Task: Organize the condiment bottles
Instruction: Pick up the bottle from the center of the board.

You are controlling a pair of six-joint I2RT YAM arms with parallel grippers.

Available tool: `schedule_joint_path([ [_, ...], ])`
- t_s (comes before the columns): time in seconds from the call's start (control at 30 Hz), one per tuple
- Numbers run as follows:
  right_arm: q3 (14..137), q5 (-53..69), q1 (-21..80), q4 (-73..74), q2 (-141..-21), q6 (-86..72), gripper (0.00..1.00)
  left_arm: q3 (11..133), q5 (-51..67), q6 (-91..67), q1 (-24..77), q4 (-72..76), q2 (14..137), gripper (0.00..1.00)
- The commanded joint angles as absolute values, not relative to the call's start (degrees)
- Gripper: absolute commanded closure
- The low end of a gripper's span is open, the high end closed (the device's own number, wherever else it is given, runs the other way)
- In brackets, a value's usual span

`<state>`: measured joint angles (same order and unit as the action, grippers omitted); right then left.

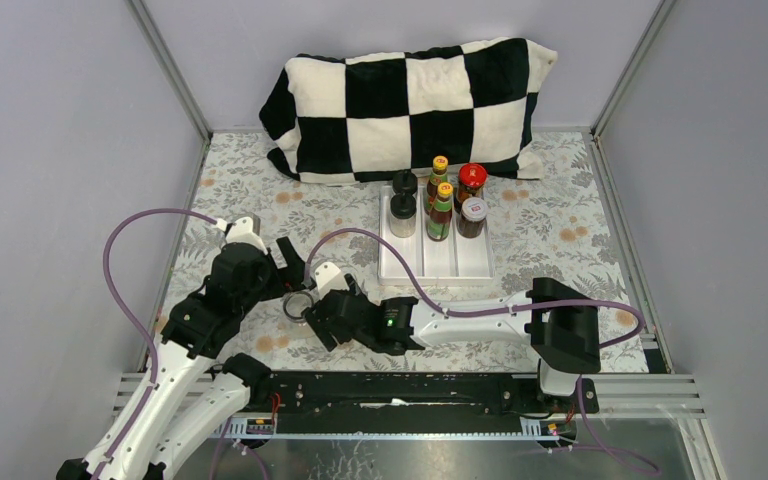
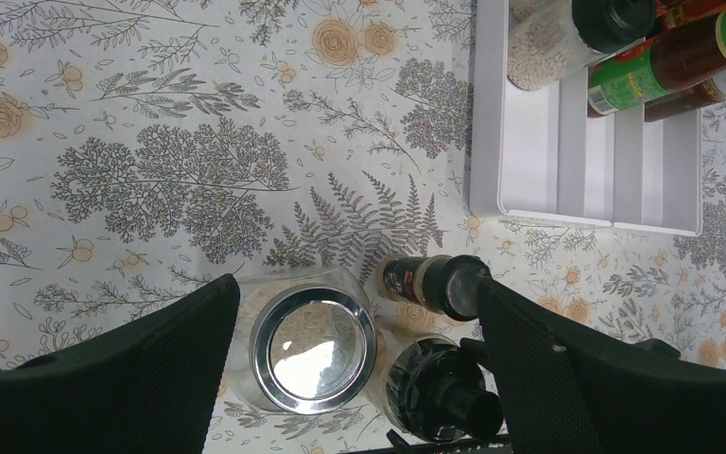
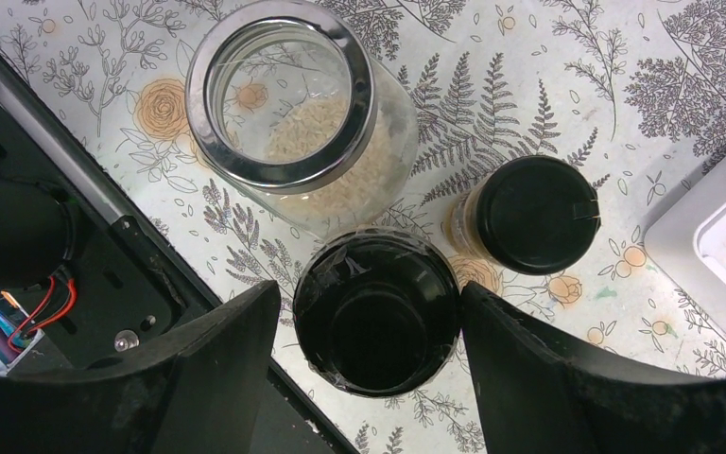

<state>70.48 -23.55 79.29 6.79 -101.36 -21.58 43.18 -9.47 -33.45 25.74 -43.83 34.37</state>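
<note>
R tool [image 3: 369, 317] open, straddling black-capped jar [image 3: 375, 331], not gripping yet; centre on it, clear of glass jar [image 3: 288, 104] & 2nd spice jar [image 3: 529, 213], then close. L tool [image 2: 356, 303] wide open, empty.

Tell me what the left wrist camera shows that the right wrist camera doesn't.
Only the left wrist camera shows the bottles at the far end of the white tray, along with most of the tray itself. Only the right wrist camera shows black hardware with red wires at its left edge. Both show the glass jar with its metal rim, a black-capped jar beside it, a second black-capped jar, the flowered tablecloth, and at least a corner of the tray.
</note>
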Motion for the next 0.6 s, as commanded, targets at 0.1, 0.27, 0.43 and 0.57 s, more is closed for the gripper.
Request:
schedule_joint_path([
  [0.1, 68.83, -24.64, 78.93, 13.45, -106.25, -23.14, 0.23, 44.75, -2.87, -34.41, 26.72, -35.63, 32.77, 0.01],
  [0.27, 68.49, -25.13, 78.91, 12.36, -106.58, -23.03, 0.32, 44.65, -2.45, -34.40, 26.71, -35.27, 33.37, 0.01],
  [0.43, 67.94, -26.27, 78.88, 12.43, -105.96, -22.98, 0.37, 44.38, -2.79, -34.58, 26.72, -35.35, 32.67, 0.01],
  [0.57, 66.24, -27.78, 78.92, 12.36, -103.86, -23.69, 0.41, 44.43, -2.81, -34.61, 26.72, -35.41, 32.84, 0.01],
])
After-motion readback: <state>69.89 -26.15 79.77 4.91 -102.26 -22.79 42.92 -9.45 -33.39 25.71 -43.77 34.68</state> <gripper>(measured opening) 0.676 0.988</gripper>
